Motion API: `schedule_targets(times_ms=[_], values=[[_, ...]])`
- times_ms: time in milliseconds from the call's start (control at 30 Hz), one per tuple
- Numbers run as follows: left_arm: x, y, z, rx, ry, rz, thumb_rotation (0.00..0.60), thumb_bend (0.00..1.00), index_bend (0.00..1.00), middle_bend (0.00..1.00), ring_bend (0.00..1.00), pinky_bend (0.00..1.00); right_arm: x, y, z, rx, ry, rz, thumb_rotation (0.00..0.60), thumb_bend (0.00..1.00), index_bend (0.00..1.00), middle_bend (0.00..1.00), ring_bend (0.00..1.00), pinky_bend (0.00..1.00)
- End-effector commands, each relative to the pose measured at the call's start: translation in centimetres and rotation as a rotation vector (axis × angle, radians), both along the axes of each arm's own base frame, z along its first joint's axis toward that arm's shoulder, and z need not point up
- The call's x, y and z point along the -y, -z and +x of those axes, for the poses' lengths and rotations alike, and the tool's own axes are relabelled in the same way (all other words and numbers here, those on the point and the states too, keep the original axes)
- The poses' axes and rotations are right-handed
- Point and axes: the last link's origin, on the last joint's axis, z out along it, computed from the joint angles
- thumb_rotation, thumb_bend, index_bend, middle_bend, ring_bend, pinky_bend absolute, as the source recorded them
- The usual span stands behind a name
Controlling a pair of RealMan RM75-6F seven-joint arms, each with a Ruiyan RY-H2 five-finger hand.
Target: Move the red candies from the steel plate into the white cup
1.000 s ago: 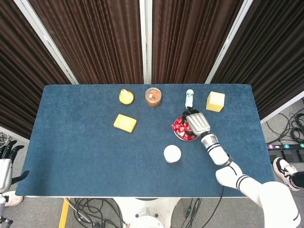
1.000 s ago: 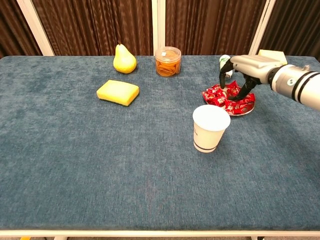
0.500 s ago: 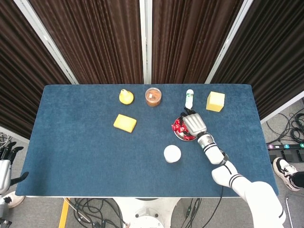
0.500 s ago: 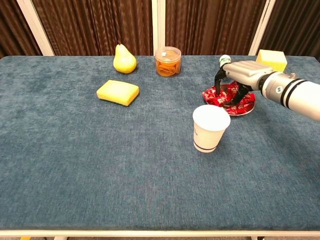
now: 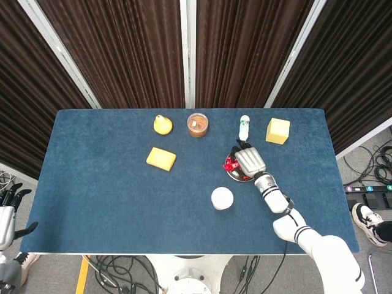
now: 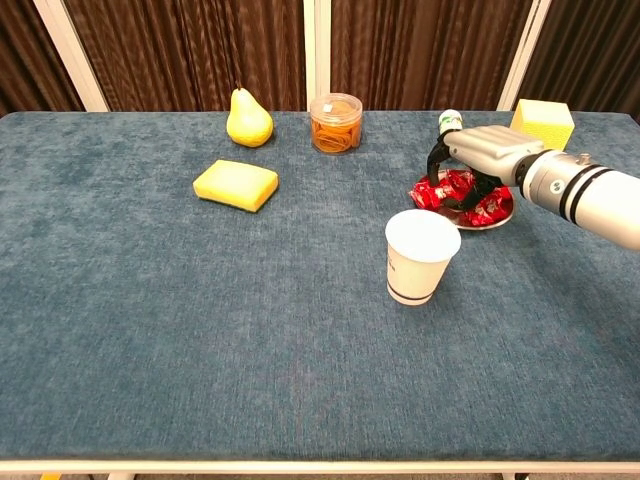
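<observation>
- My right hand (image 6: 485, 150) is down over the steel plate (image 6: 497, 218), palm facing down, with my dark fingers (image 6: 436, 160) curled into the heap of red candies (image 6: 440, 190)
- From the chest view my fingertips touch the wrappers, but I cannot tell whether a candy is actually pinched or whether they are merely resting on the pile
- From the head view my right hand (image 5: 250, 161) covers most of the plate; only a few red candies (image 5: 230, 164) show at its left edge
- The white cup (image 6: 421, 256) stands upright on the blue tabletop (image 6: 250, 330), near the plate on the side closer to me and apart from it; in the head view the white cup (image 5: 222, 198) shows nothing red inside
- My left hand (image 5: 5, 215) hangs off the left edge of the tabletop, well apart from everything, its fingers spread and holding nothing
- Along the far side sit a yellow pear (image 6: 248, 119), a clear jar (image 6: 336, 122) with orange contents, a small white bottle (image 6: 449, 122) just behind my right hand, and a yellow block (image 6: 544, 122)
- A yellow sponge (image 6: 236, 185) lies flat in front of the pear
</observation>
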Motion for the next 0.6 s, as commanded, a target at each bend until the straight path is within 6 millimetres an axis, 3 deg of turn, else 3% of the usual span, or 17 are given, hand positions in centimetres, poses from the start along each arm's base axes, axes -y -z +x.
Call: schedule_targets(times_ms=[33, 233, 433, 600], values=[[0.0, 0.0, 0.0, 0.000, 0.001, -0.001, 0.600, 0.09, 0.31, 0.24, 0.21, 0.22, -0.1, -0.9, 0.0, 0.028, -0.025, -0.021, 0.600, 0.40, 0.58, 0.26, 0.04, 0.17], [-0.3, 0.0, 0.3, -0.004, 0.012, -0.004, 0.600, 0.09, 0.31, 0.24, 0.21, 0.22, -1.3, -4.0, 0.9, 0.131, -0.140, -0.062, 0.600, 0.40, 0.58, 0.27, 0.04, 0.16], [-0.5, -0.1, 0.6, -0.007, 0.016, -0.007, 0.600, 0.09, 0.31, 0.24, 0.21, 0.22, -5.1, -7.5, 3.0, 0.232, -0.307, -0.018, 0.600, 0.40, 0.58, 0.27, 0.04, 0.14], [-0.7, 0.0, 1.0, -0.006, 0.029, -0.010, 0.600, 0.09, 0.31, 0.24, 0.21, 0.22, -8.3, -7.8, 4.4, 0.240, -0.354, 0.092, 0.600, 0.40, 0.58, 0.27, 0.04, 0.13]])
